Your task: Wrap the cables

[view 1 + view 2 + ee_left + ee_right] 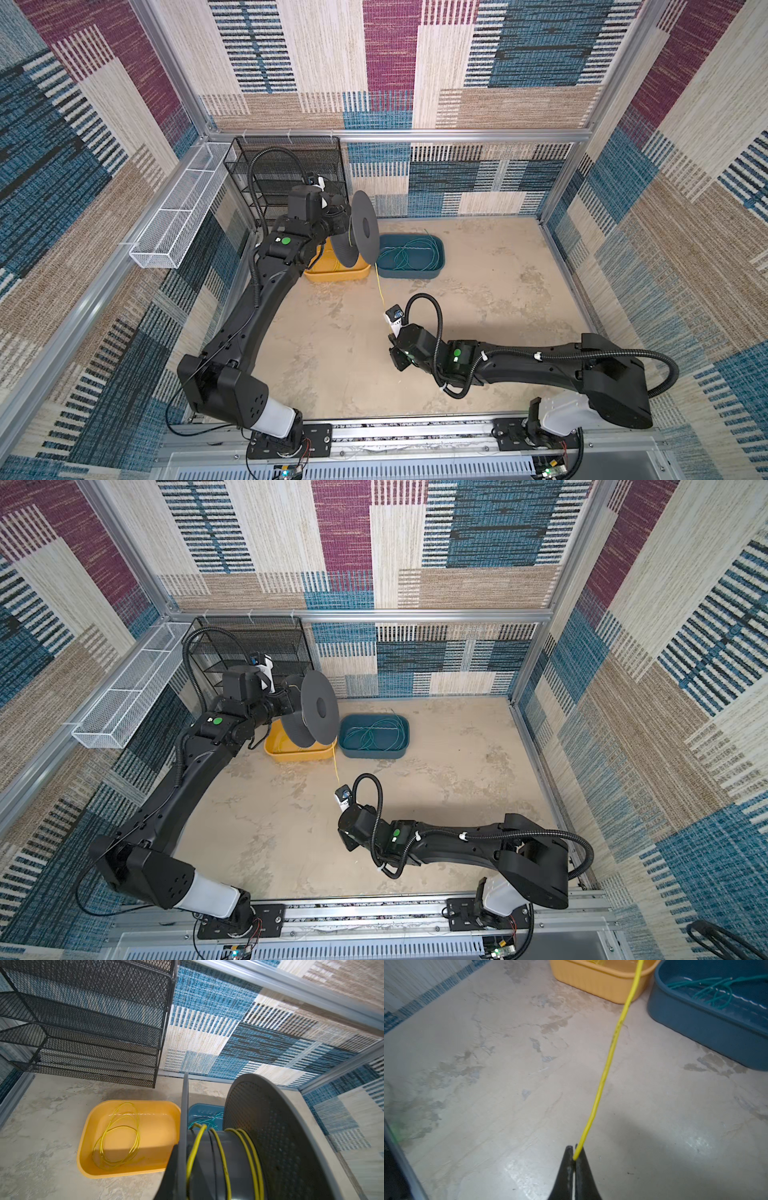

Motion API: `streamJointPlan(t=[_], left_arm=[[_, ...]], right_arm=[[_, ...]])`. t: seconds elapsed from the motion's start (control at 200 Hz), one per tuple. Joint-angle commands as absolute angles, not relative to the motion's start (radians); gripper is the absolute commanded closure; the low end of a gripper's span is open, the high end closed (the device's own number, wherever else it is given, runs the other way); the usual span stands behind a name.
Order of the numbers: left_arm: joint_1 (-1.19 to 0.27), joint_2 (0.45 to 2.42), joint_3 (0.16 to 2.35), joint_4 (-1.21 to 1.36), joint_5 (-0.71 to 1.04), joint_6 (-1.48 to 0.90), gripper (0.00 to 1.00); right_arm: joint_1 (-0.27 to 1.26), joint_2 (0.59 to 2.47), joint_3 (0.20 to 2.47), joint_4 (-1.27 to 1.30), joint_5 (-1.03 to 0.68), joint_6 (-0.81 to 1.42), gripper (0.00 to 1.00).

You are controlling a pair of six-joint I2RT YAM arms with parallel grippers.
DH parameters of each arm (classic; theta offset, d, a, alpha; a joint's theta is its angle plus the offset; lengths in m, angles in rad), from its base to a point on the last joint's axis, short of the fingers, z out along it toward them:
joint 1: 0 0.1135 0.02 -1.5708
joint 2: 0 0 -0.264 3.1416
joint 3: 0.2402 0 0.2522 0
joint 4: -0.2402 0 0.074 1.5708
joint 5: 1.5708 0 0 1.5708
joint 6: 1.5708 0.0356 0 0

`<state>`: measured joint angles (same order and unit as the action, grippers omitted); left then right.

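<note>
landmark: spool, grey-black reel held up off the table, flanges on edge.
left gripper: on the spool's left flange side, fingers hidden behind it. Jaws pressed together. The spool hangs in the air at that arm's tip, so judged clamped on the spool.
right gripper: in front of the spool, well apart from it, low over the table. Tips pinched on the yellow cable.
yellow cable: a few turns on the spool's hub (left wrist view), then one straight, tight run from the spool's lower edge down to the right gripper.
loose yellow loop: coiled in the yellow tub, right under the spool. Same cord or another, can't tell.
teal cables: slack tangle in the blue tub, just beside the spool on its right, untouched.
step: judged mid-wind, the right side holding tension while the spool takes up cord. Teal not started.
handling: very light, limp, smooth jacket. It holds no shape, so slack will sag or spring off the hub. Probably slides through a pinch if pulled hard, and it's thin enough to kink.
where to grip: on the straight run, away from the spool, so turns can lay side by side between the flanges. No plug end seen here.
risk: a slack run could let turns jump a flange or snag the yellow tub's rim.
</note>
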<state>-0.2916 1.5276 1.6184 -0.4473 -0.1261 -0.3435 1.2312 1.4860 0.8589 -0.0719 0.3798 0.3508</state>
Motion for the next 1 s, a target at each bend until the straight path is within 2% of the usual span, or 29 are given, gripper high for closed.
streamJointPlan(t=[0.0,0.22,0.486,0.756,0.997], left_arm=[[-0.306,1.544,1.646,-0.205,-0.346,-0.336,1.0],[-0.322,1.576,1.646,-0.19,-0.426,-0.291,1.0],[-0.363,1.591,1.61,-0.184,-0.396,-0.146,1.0],[-0.386,1.475,1.404,-0.067,-0.413,0.095,1.0],[-0.456,1.385,1.254,0.007,-0.36,0.344,1.0]], right_arm=[[1.296,1.48,0.899,-0.193,0.398,0.357,1.0],[1.365,1.437,0.96,-0.211,0.429,0.344,1.0],[1.364,1.377,1.074,-0.325,0.469,0.197,1.0],[1.342,1.308,1.193,-0.525,0.484,0.088,1.0],[1.284,1.296,1.227,-0.55,0.474,-0.01,1.0]])
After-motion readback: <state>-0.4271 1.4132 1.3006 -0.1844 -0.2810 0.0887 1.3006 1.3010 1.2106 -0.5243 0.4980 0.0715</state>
